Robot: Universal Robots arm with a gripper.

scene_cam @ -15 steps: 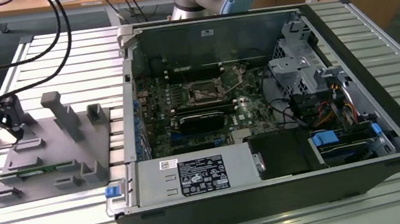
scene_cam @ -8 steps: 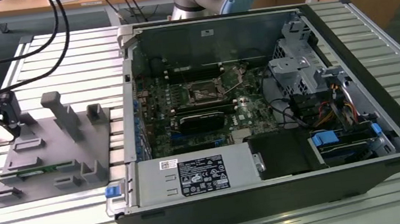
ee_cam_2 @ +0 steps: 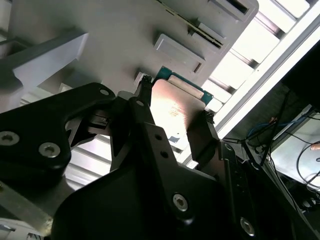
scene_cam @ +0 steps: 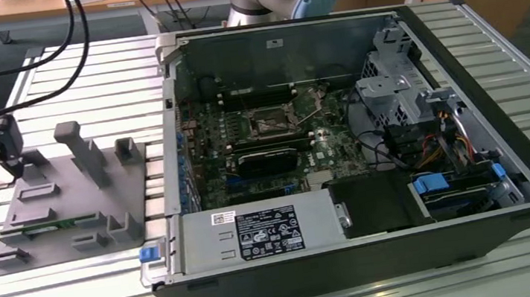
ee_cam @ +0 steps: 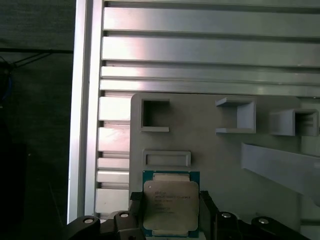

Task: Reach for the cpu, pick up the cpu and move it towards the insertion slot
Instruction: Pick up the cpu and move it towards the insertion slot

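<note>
The cpu (ee_cam: 170, 206) lies at the grey fixture plate (ee_cam: 215, 150), pinched on two opposite edges by the narrow-set gripper (ee_cam: 171, 212), which points down at the exterior view's left. The insertion slot (scene_cam: 272, 123) sits well apart inside the open computer case (scene_cam: 517, 165), with the fixture's posts and the case wall between.

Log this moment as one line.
hand: shut on chip | chip: at grey fixture | socket: in computer case, apart

The cpu (ee_cam: 169, 207) between the gripper's (ee_cam: 170, 199) matt black fingers (ee_cam: 136, 205) has a smooth, satin metal lid with a green board rim. Beneath the gripper, the grey fixture plate (ee_cam: 215, 160) looks like matt plastic, lying on a counter (ee_cam: 200, 50) of ribbed, shiny aluminium.
</note>
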